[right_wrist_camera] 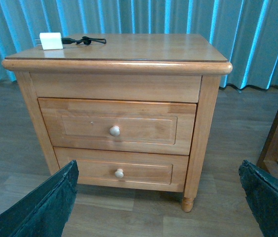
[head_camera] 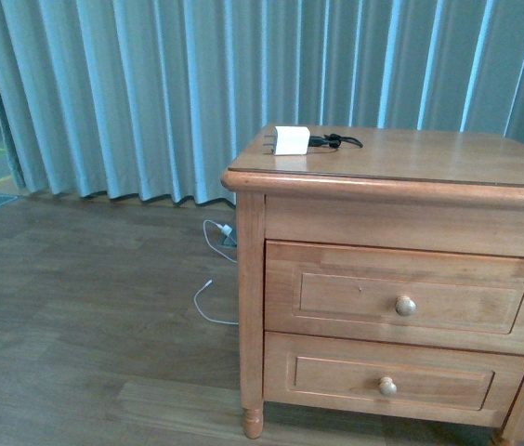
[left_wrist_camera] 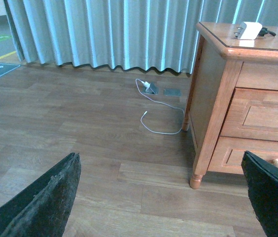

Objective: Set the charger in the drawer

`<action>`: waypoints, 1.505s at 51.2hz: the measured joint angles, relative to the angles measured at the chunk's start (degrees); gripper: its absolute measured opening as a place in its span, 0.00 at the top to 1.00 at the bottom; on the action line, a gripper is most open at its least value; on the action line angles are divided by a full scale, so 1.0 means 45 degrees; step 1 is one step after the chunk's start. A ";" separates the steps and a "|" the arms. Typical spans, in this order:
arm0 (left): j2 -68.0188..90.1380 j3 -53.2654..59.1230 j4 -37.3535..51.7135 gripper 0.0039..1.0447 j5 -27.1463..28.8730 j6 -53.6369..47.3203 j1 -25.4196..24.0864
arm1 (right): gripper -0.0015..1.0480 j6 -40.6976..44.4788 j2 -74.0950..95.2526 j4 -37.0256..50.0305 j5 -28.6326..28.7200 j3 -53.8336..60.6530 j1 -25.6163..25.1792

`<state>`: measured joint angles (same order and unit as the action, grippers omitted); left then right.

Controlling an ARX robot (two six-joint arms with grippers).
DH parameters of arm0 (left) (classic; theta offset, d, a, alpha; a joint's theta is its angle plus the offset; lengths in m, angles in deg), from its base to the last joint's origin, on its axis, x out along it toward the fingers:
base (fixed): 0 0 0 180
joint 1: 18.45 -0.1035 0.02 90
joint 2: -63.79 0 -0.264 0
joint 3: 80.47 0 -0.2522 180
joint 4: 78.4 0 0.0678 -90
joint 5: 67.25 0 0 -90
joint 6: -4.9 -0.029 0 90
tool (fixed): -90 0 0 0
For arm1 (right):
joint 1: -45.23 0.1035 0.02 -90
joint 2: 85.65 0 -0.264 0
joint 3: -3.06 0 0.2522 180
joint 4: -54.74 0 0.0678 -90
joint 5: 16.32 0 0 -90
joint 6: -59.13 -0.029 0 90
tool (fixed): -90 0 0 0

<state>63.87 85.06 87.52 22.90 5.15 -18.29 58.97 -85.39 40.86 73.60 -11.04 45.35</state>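
Observation:
The white boxy charger [head_camera: 292, 140] lies on the nightstand's top near its front left corner, its black cord bundled beside it. It also shows in the left wrist view [left_wrist_camera: 250, 30] and the right wrist view [right_wrist_camera: 51, 41]. The taller upper drawer [head_camera: 401, 297] is closed, with a round pale knob [head_camera: 405, 306]; it shows in the right wrist view too [right_wrist_camera: 114, 126]. My left gripper [left_wrist_camera: 159, 163] is open and empty over the floor, left of the nightstand. My right gripper [right_wrist_camera: 158, 165] is open and empty, in front of the nightstand and well away from it. Neither arm shows in the front view.
The shallower lower drawer [head_camera: 387, 381] is closed. A thin white cable [left_wrist_camera: 154, 126] lies on the wood floor by the nightstand's left side. Pale curtains [head_camera: 150, 93] hang behind. Another piece of wooden furniture [right_wrist_camera: 277, 133] stands to the nightstand's right.

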 joint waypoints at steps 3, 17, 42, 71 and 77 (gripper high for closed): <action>0.0000 0.0000 0.0000 0.05 0.0000 0.0000 0.0000 | 0.08 0.0000 0.0000 0.0000 0.0000 0.0000 0.0000; 0.0000 0.0000 0.0000 0.05 0.0000 0.0000 0.0000 | 0.08 0.0000 0.0000 0.0000 0.0000 0.0000 0.0000; 0.0000 0.0000 0.0000 0.05 0.0000 0.0000 0.0000 | 0.08 0.0000 0.0000 0.0000 0.0000 0.0000 0.0000; 0.0000 0.0000 0.0000 0.05 0.0000 0.0000 0.0000 | 0.08 -0.1132 0.5440 0.1938 -0.2511 -0.0865 0.1564; 0.0000 0.0000 0.0000 0.05 0.0000 0.0000 0.0000 | 0.08 -0.1127 0.8568 0.4265 -0.2701 -0.1292 0.1977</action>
<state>63.87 85.06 87.52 22.90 5.15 -18.29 53.90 -46.84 60.05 61.45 -16.85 54.24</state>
